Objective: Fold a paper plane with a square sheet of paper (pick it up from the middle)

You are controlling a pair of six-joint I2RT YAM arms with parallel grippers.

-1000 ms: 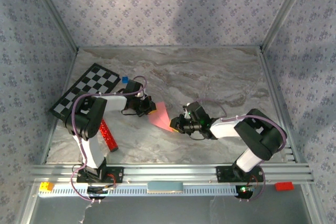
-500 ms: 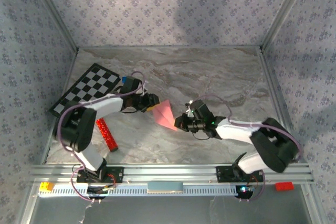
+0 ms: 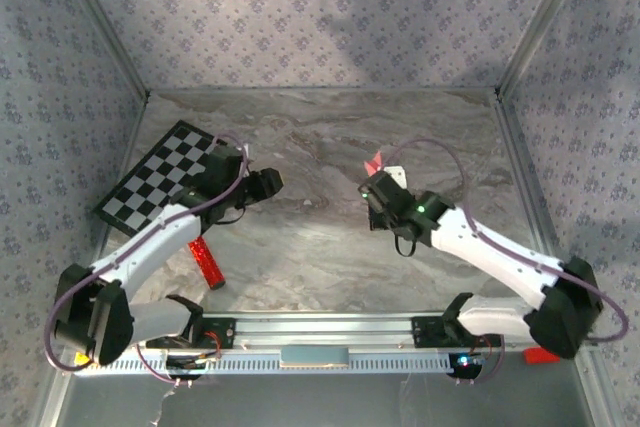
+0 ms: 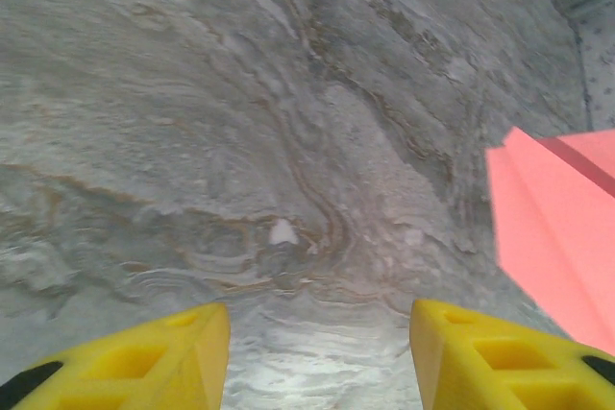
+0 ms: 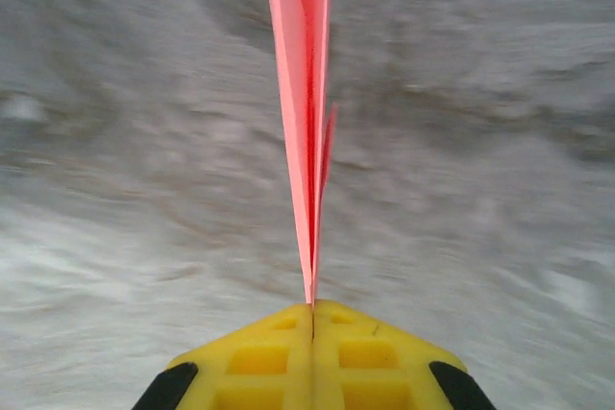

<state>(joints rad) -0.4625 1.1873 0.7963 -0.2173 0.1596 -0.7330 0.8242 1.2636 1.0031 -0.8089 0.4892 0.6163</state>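
Near: red bar [image 3: 205, 262] lies left; bare marble table [image 3: 330, 257] is open between my arms.
Left gripper [image 4: 320, 333]: released, yellow jaws apart over stone.
Right gripper [image 5: 312, 309]: clenched on the plane [image 5: 303, 93], held edge-on, wide end pointing away.
Change: a second ago both grippers met at the plane mid-table; now they stand well apart.
Far: checkerboard [image 3: 160, 175] by the left wall.
Texture: thin creased pink paper, veined grey stone.

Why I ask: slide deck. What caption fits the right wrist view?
Right hand shut on the pink paper plane, edge-on above the marble table.
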